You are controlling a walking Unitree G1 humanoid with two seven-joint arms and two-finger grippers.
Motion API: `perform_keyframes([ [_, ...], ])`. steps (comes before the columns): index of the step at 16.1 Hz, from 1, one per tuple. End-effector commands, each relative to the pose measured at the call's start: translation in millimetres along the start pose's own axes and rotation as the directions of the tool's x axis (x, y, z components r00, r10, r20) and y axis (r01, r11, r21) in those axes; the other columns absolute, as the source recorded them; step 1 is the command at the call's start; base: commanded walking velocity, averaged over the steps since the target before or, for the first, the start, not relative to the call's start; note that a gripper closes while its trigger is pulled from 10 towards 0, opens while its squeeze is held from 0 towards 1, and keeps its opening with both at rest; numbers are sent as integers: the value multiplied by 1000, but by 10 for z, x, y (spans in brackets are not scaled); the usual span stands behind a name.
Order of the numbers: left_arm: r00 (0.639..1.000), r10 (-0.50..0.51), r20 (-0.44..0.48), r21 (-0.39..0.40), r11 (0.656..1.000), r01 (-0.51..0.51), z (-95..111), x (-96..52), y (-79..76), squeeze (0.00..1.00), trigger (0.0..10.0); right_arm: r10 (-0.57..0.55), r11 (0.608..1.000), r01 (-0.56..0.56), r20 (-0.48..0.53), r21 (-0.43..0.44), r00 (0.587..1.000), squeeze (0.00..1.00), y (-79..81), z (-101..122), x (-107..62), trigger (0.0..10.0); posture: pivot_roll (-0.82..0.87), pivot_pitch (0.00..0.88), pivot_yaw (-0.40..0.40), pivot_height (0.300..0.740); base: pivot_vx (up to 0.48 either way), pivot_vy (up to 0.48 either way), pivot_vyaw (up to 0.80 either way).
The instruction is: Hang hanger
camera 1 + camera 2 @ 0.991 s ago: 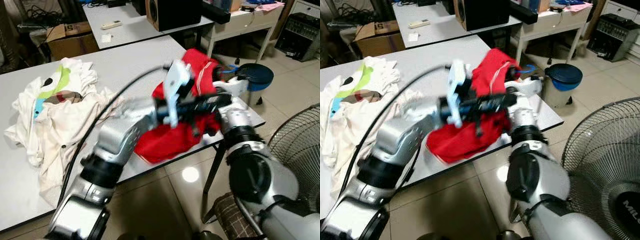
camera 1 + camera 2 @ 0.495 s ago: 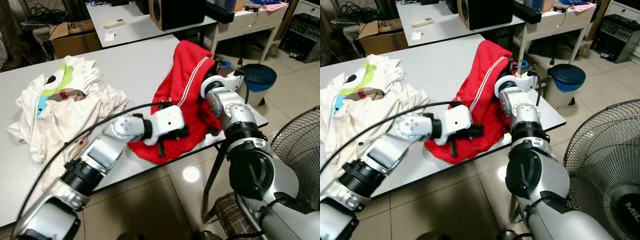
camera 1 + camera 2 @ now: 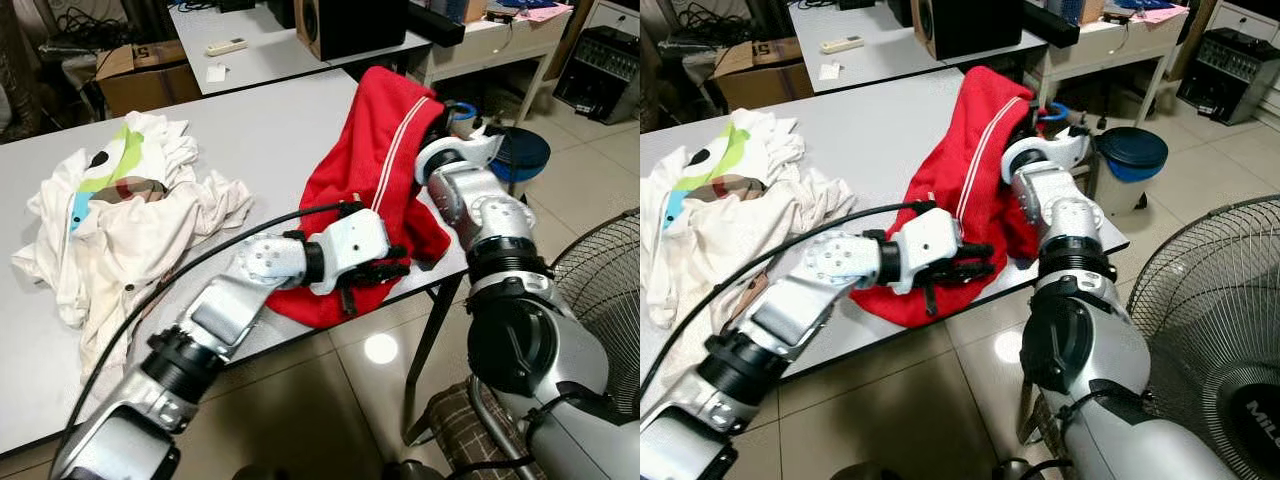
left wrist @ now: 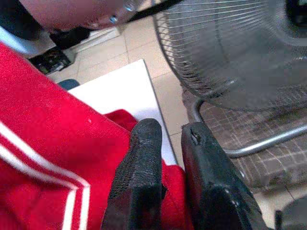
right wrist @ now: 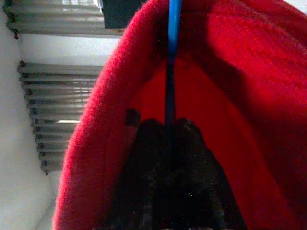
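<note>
- Fingers (image 4: pixel 139 187) of the left gripper (image 3: pixel 385 275) lie nearly flat over the low front fold of the red garment (image 3: pixel 375 170), tips toward the robot's right; in the left wrist view the gap between them is narrow, and whether any cloth sits in it cannot be told.
- Behind those fingers the red garment rises in a steep peak with a white stripe (image 3: pixel 400 150) running down it; its lower hem spreads under the left gripper on the grey table (image 3: pixel 250 130), near the table's front edge.
- Well to the left of the left fingers a heap of white clothes (image 3: pixel 120 220) lies on the table, with green, blue and checked patches on top.
- Past the left fingertips, beyond the table's edge, stands a wire-caged fan (image 4: pixel 230 52) on the tiled floor.
- Right gripper (image 5: pixel 165 139) is inside the red garment; its fingers are pressed together around the blue hanger (image 5: pixel 172 28), whose thin bar runs straight out from between the fingertips, with red cloth wrapping both sides.
- From the head views the right arm (image 3: pixel 480 200) reaches up under the garment's peak, and a bit of blue hanger (image 3: pixel 1055 110) shows just beyond it.
- Beyond the right arm a blue-lidded bin (image 3: pixel 525 150) stands on the floor.
</note>
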State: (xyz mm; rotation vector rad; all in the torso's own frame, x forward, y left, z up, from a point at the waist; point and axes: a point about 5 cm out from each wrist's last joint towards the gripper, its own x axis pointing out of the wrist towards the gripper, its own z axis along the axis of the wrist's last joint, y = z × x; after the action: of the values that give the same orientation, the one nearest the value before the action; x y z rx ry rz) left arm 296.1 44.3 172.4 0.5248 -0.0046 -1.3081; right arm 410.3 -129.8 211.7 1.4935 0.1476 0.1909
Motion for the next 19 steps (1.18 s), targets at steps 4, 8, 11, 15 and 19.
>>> perform_keyframes([
  [4, 994, -41, 100, -29, 999, 45, 90, -216, -38, 980, 10000, 10, 998, -9, 4, -62, 1000, 0, 129, 125, -20, 10000, -12, 0, 23, 740, 0, 0, 0],
  [8, 952, -92, 291, -143, 980, 138, 327, -514, -12, 0, 10000, 21, 993, -28, -64, -111, 998, 0, 178, 140, -61, 10000, -10, 0, 12, 740, 0, 0, 0],
  [11, 942, 160, 296, -232, 968, -92, 342, -904, 395, 0, 10000, 62, 975, -99, -187, -197, 980, 0, 346, 64, -110, 10000, -10, 0, 12, 740, 0, 0, 0],
  [15, 845, 515, 145, -306, 835, -457, 125, -1606, 721, 0, 10000, 188, 872, -361, -454, -331, 871, 0, 630, -190, -410, 10000, 4, 0, -2, 740, 0, 0, 0],
  [19, 908, 412, 74, -315, 874, -371, 29, -1754, 407, 0, 10000, 128, 695, -530, -642, -486, 756, 0, 701, -418, -732, 10000, 26, 0, -13, 740, 0, 0, 200],
])
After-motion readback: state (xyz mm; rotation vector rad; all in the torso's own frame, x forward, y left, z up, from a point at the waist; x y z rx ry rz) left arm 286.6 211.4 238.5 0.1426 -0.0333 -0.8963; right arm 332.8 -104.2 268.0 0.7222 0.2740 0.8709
